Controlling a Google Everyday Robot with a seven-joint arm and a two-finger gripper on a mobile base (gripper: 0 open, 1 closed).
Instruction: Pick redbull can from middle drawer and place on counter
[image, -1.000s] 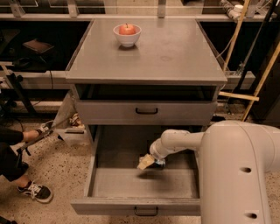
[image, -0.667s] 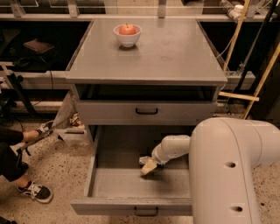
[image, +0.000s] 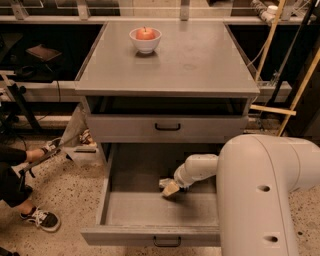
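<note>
The middle drawer (image: 131, 212) is pulled wide open below the cabinet, and its grey floor shows bare on the left. My gripper (image: 170, 188) is down inside it, near the middle of the floor, with its tan tip low over the bottom. A small grey shape lies right against the gripper's left side; I cannot tell whether it is the redbull can, and no can shows plainly. The counter (image: 200, 60) is the flat grey top of the cabinet, above and behind the gripper.
A white bowl with a red apple (image: 145, 39) stands at the back left of the counter. A shallower drawer front (image: 167, 127) with a black handle sits above the open drawer. My arm's white body (image: 270, 195) fills the lower right. A person's shoe (image: 41, 218) is at left.
The gripper has moved a little toward the drawer's front and lower. My arm's white body has swung further left and covers more of the drawer's right side.
</note>
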